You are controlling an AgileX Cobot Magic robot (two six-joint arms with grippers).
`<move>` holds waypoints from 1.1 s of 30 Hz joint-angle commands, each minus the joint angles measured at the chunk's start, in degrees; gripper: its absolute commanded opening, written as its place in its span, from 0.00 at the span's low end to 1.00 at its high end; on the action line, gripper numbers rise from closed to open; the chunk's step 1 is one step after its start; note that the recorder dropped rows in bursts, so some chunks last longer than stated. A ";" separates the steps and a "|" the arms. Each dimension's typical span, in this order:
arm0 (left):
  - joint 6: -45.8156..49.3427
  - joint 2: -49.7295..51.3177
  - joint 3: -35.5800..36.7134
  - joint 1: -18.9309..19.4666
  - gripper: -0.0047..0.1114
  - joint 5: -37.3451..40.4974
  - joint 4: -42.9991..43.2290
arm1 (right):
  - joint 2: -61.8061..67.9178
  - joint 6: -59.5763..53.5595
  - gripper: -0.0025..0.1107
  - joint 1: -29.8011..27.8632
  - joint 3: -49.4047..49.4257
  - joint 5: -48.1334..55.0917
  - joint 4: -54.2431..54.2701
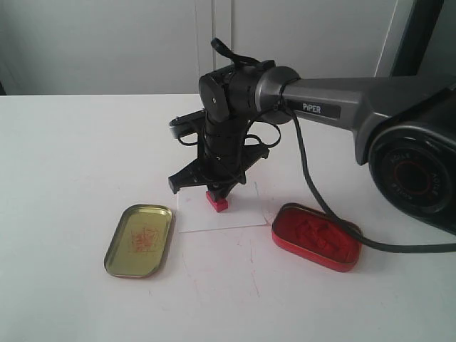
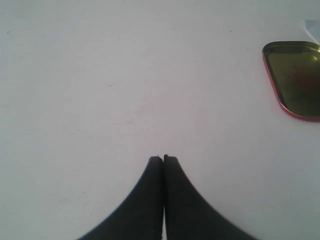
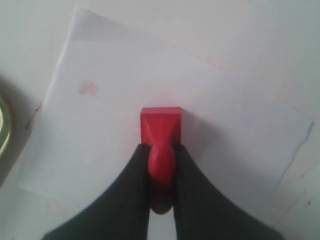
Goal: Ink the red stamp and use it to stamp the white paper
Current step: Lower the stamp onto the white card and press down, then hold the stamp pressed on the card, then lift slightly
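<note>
Risk entry: the white paper (image 3: 100, 140) is lying loose and flat on the table (image 1: 71, 157) with nothing pinning it. If the right hand (image 3: 161, 150) drags sideways while pressing, the sheet is likely to slide and the print to smear. On lifting, tacky ink may be pulling the thin sheet up with the stamp. A pinch on the narrow knob alone gives little hold against twisting, so an off-square press risks printing one edge only. A faint red smudge (image 3: 87, 89) is already showing on the paper off to one side of the fingers, so a second print landing close by could overlap it. Right hand: the fingers are clamping the knob of the red stamp (image 3: 160, 122) from both sides, closed to the knob's width, wrist pointing straight down. The stamp's square base is sitting directly under the fingertips, on the paper or just above it; contact cannot be told for certain. The red ink tin (image 1: 315, 236) is lying open well to one side of this hand, and the gold lid (image 1: 140, 240) to the other, both clear of the paper. Left hand (image 2: 163, 159): the fingers are pressing together, holding nothing and hovering over bare table, with the lid ahead and off to one side.
</note>
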 commanded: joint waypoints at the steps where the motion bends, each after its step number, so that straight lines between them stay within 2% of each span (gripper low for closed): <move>1: -0.10 -0.20 0.56 0.04 0.04 0.93 0.01 | 8.41 0.28 0.02 0.01 3.06 0.94 0.31; 6: -0.10 -0.20 0.56 0.04 0.04 0.93 0.01 | 8.41 0.86 0.02 0.01 3.06 1.28 -2.02; 12: -0.10 -0.20 0.56 0.04 0.04 0.93 0.01 | 8.41 1.65 0.02 0.08 3.06 -0.26 3.15; 33: -0.10 -0.20 0.56 0.04 0.04 0.93 0.01 | 3.60 1.65 0.02 0.08 2.84 -1.07 -3.10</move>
